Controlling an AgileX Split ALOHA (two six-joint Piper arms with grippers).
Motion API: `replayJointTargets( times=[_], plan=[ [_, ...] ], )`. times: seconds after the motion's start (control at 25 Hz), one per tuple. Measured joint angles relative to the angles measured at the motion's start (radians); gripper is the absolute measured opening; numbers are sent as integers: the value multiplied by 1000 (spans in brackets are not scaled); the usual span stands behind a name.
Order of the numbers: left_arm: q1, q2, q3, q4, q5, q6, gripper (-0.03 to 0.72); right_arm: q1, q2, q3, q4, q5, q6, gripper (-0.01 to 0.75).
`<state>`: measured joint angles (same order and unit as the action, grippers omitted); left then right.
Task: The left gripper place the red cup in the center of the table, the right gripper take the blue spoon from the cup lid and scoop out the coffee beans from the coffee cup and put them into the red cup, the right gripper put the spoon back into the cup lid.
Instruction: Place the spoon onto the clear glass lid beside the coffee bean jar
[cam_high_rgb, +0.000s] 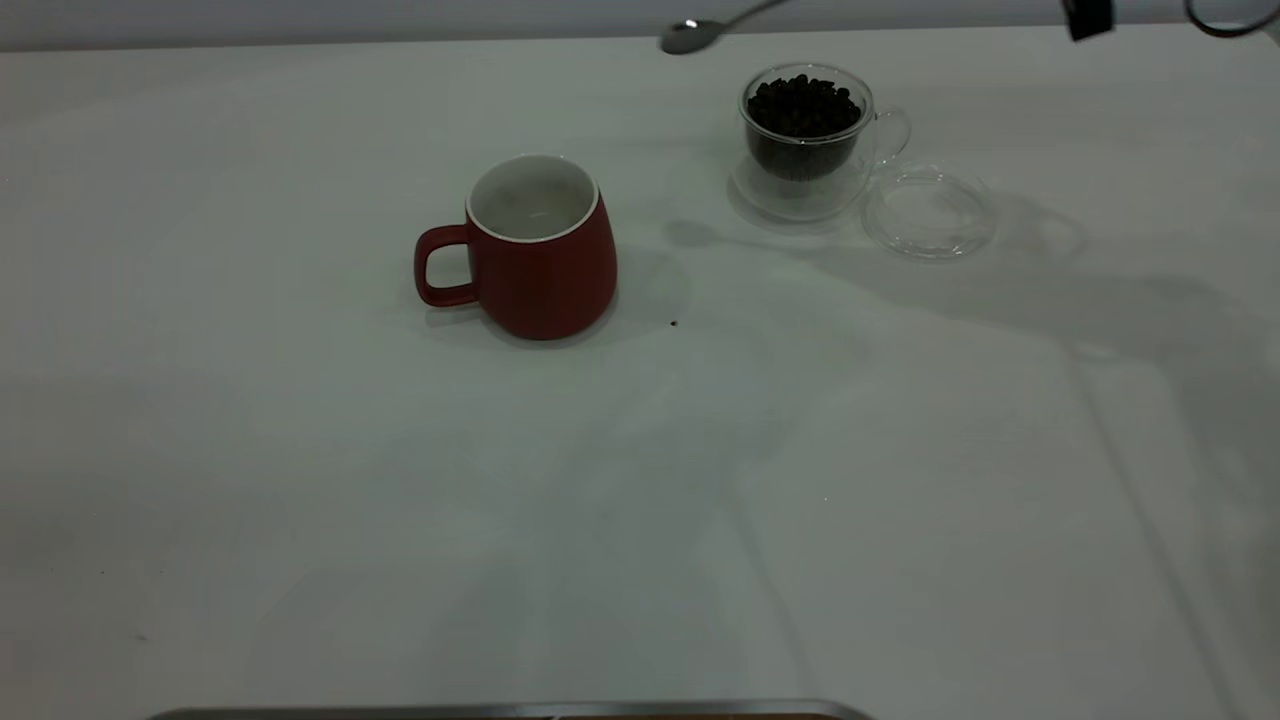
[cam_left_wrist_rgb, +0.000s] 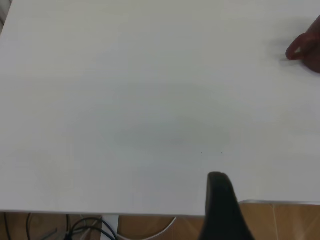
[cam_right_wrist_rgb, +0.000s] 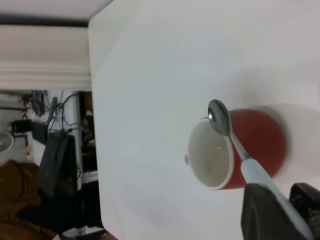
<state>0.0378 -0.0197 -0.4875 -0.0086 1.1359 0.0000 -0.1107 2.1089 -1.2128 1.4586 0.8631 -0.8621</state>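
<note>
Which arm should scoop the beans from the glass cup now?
Right. The right gripper is shut on the blue spoon, held in the air. The coffee cup sits full of coffee beans. The left gripper is back at the table's near edge.

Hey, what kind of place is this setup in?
Probably a robot lab or workshop bench, not a kitchen: a bare white table with staged props, loose cables below its edge, and cluttered equipment beyond. The right hand holds the blue spoon.
</note>
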Motion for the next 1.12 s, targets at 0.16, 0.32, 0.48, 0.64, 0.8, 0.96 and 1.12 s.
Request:
replayJointTargets(
  times=[0.16, 0.32, 0.48, 0.64, 0.8, 0.96, 1.12],
  plan=[
    [0, 0, 0, 0, 0, 0, 537, -49, 0, 10, -7, 0, 2, 114],
    [0, 0, 0, 0, 0, 0, 537, -89, 0, 10, -22, 5, 4, 114],
    [0, 0, 0, 0, 0, 0, 537, -145, 0, 10, -29, 45, 5, 114],
    [0, 0, 0, 0, 0, 0, 537, -194, 0, 10, -58, 58, 21, 114],
    [0, 0, 0, 0, 0, 0, 537, -220, 0, 10, -104, 57, 57, 114],
    [0, 0, 0, 0, 0, 0, 537, -239, 0, 10, -145, 32, 97, 114],
    [0, 0, 0, 0, 0, 0, 537, -241, 0, 10, -202, -1, 151, 114]
  ],
)
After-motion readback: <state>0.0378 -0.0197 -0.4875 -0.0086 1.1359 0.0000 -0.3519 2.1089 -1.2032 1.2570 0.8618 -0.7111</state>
